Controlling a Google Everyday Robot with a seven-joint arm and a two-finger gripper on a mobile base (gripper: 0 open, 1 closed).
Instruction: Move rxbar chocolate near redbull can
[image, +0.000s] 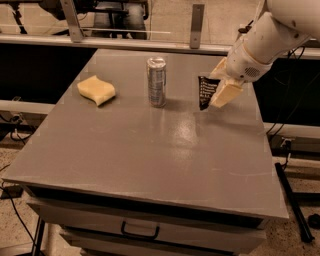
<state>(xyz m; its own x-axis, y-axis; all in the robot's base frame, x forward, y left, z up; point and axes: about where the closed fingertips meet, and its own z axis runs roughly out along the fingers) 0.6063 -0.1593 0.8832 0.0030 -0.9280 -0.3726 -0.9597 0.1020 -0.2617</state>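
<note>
The rxbar chocolate (205, 92), a flat black wrapper with white text, hangs upright in my gripper (219, 84), lifted just above the grey table (150, 150). The gripper's cream fingers (224, 93) are shut on the bar's right edge. The white arm comes in from the upper right. The redbull can (156, 81), slim and silver, stands upright on the table to the left of the bar, about a can's height away from it.
A yellow wavy sponge (96, 89) lies at the table's left, left of the can. A metal rail (150, 42) runs behind the table's far edge. A drawer with a handle (140, 232) sits under the table's front edge.
</note>
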